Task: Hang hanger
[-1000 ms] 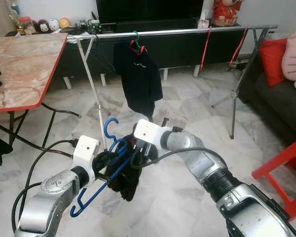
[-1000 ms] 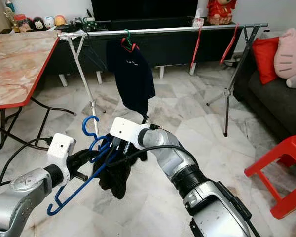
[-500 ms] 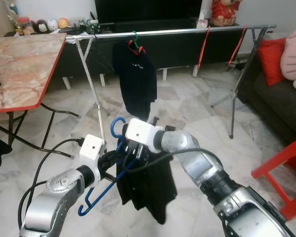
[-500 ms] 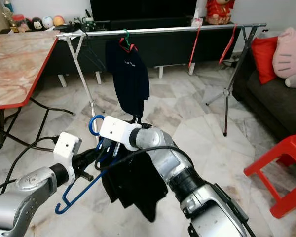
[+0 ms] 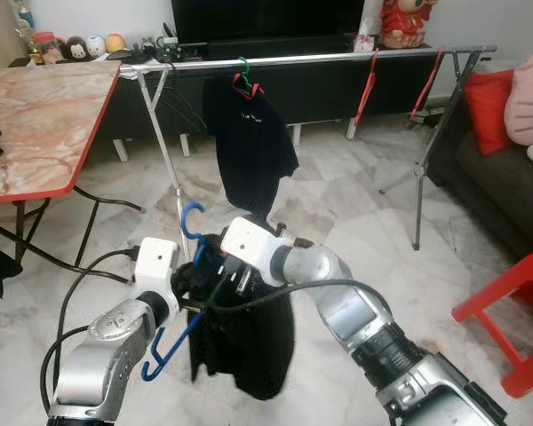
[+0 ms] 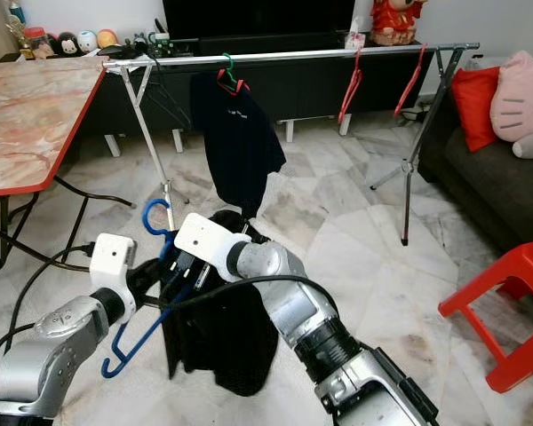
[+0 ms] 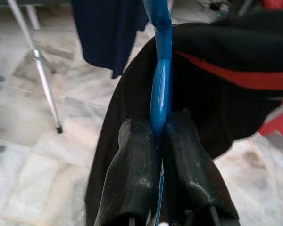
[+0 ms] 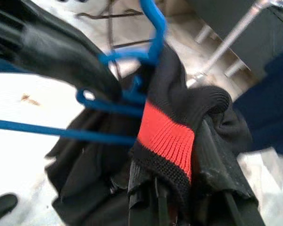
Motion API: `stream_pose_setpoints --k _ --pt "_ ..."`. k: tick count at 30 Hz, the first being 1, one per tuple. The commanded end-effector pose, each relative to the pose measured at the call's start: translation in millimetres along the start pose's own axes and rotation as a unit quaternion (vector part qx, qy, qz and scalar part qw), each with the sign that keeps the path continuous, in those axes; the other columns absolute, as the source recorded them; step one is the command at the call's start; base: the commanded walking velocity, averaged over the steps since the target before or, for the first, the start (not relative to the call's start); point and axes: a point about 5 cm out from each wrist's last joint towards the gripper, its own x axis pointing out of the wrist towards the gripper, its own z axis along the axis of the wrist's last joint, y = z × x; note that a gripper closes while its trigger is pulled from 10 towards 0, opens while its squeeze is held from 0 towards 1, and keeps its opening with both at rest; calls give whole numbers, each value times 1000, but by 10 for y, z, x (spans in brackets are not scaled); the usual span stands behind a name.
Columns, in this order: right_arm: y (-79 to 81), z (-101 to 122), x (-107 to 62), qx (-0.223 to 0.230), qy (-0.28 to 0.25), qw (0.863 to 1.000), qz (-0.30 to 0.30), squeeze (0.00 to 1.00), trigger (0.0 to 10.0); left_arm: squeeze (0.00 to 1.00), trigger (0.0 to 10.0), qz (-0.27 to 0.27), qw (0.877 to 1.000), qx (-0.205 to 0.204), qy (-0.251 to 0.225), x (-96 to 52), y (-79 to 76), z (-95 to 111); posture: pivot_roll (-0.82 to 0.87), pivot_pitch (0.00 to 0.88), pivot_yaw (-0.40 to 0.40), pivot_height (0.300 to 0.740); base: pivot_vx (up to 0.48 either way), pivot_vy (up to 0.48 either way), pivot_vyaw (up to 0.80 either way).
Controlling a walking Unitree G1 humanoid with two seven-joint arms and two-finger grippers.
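Garment [image 5: 249, 346] dropped lower, hung full since 0.5 s ago. L wrist cam: left gripper [image 7: 159, 136] clamped hanger [image 7: 160, 89]. R wrist cam: right gripper [image 8: 179, 188] pinched red-banded collar [image 8: 167, 139]. Rail [image 5: 338, 57]: 1 hung shirt [image 5: 249, 142].

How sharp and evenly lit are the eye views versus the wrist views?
Eye views: sharp, evenly lit, mild glare on the rack rail. Left wrist view: crisp on the blue hanger, floor soft. Right wrist view: smeared blue hanger, floor blown out white, black garment sharper.

Blue hanger [image 5: 188, 266] with black garment [image 5: 244, 342] — both grippers there, drying rail [image 5: 311, 58] behind
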Motion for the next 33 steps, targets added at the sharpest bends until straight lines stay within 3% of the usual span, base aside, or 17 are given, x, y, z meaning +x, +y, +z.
stream_pose_setpoints --k 1,8,12,13,14,20,24,29,33 --pt "-74 61 -33 29 -13 999 -41 0 10000 0 10000 20 999 11 -26 10 58 115 -92 0 -1 740 0 0 0" --pt "-61 88 -32 51 -21 997 -46 0 10000 0 10000 -33 999 16 -9 -29 -31 51 -97 0 2 740 0 0 0" --pt "-52 96 -40 55 -19 997 -49 0 10000 0 10000 -34 999 15 -10 -28 -36 48 -97 0 2 740 0 0 0" --pt "-214 162 -36 118 -34 983 -134 0 10000 0 10000 -46 999 18 0 -46 -58 34 -92 0 2 740 0 0 0" --pt "-244 172 -28 139 -35 978 -149 0 10000 0 10000 -54 998 21 6 -57 -72 22 -92 0 3 740 0 0 0" --pt "-101 135 22 127 -13 987 -100 0 10000 0 10000 -38 999 25 9 -59 -29 8 -90 0 2 740 0 0 0" --pt "-173 130 11 180 -14 972 -153 0 10000 0 10000 -25 999 22 9 -44 -3 17 -90 0 3 740 0 0 0" --pt "-166 98 39 169 -1 976 -141 0 10000 0 10000 -56 998 28 15 -75 -56 13 -91 0 4 740 0 0 0" --pt "-109 11 44 123 23 985 -122 0 10000 0 10000 -66 997 32 12 -103 -70 32 -90 0 3 740 0 0 0"
